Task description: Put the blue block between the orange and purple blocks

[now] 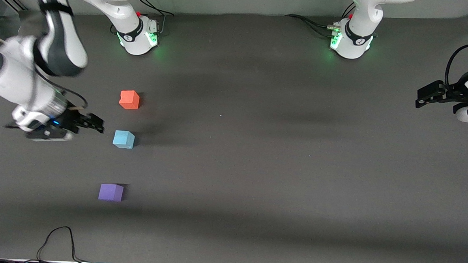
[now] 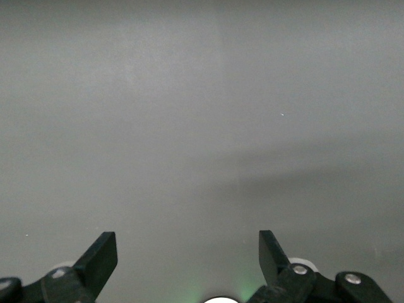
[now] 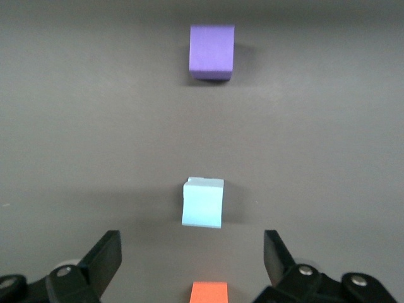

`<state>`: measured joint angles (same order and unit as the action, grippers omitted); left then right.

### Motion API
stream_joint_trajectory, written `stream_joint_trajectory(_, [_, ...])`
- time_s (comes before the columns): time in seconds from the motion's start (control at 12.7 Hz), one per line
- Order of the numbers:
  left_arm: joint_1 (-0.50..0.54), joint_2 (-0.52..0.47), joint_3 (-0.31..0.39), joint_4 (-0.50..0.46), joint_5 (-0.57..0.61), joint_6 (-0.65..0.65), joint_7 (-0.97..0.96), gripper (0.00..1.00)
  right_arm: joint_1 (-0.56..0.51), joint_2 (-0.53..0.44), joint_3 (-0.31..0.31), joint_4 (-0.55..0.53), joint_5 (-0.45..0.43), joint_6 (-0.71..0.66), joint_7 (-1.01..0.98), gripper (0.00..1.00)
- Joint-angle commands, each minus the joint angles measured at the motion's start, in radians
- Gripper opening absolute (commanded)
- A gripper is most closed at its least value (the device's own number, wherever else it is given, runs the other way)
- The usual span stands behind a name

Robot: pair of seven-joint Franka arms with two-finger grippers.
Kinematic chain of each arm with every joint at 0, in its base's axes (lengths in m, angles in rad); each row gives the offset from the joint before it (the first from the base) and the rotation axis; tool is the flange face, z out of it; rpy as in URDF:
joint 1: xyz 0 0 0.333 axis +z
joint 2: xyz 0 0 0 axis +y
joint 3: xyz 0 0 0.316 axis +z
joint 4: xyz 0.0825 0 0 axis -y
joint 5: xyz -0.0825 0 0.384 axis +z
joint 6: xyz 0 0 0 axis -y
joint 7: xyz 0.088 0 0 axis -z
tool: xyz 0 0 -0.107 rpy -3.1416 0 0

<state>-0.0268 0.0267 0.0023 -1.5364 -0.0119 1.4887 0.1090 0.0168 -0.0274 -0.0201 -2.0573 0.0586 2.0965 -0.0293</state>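
The blue block (image 1: 123, 139) sits on the dark table in a line with the orange block (image 1: 129, 99), which is farther from the front camera, and the purple block (image 1: 111, 192), which is nearer. My right gripper (image 1: 95, 124) is open and empty, up over the table beside the blue block toward the right arm's end. The right wrist view shows the purple block (image 3: 211, 52), the blue block (image 3: 203, 202) and the orange block (image 3: 209, 293) past my open right gripper (image 3: 189, 255). My left gripper (image 1: 422, 96) waits open and empty at the left arm's end of the table; its wrist view shows the left gripper (image 2: 188, 252) over bare table.
The two arm bases (image 1: 140, 34) (image 1: 350, 41) stand along the table's far edge. A black cable (image 1: 57, 238) loops onto the table at the edge nearest the front camera, toward the right arm's end.
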Motion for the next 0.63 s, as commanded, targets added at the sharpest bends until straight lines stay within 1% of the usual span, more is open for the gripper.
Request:
stream_joint_trajectory(0.0, [-0.012,-0.005,0.01,-0.004,0.013,0.013,0.015,1.0,0.0,-0.057,-0.015,0.138,0.02,-0.191,-0.015,1.0])
stream_joint_trajectory(0.16, [-0.012,-0.005,0.01,-0.004,0.013,0.013,0.014,1.0,-0.003,-0.081,-0.015,0.236,0.02,-0.329,-0.014,1.0])
stream_joint_trajectory(0.32, [-0.012,-0.005,0.01,-0.004,0.013,0.012,0.014,1.0,-0.005,-0.089,-0.018,0.316,0.02,-0.418,-0.014,1.0])
stream_joint_trajectory(0.39, [-0.012,-0.005,0.01,-0.004,0.013,0.012,0.012,1.0,-0.005,-0.089,-0.024,0.347,0.02,-0.453,-0.014,1.0])
stream_joint_trajectory(0.55, [-0.012,-0.005,0.008,-0.004,0.013,0.013,0.014,1.0,-0.003,-0.089,-0.027,0.364,0.02,-0.48,-0.014,1.0])
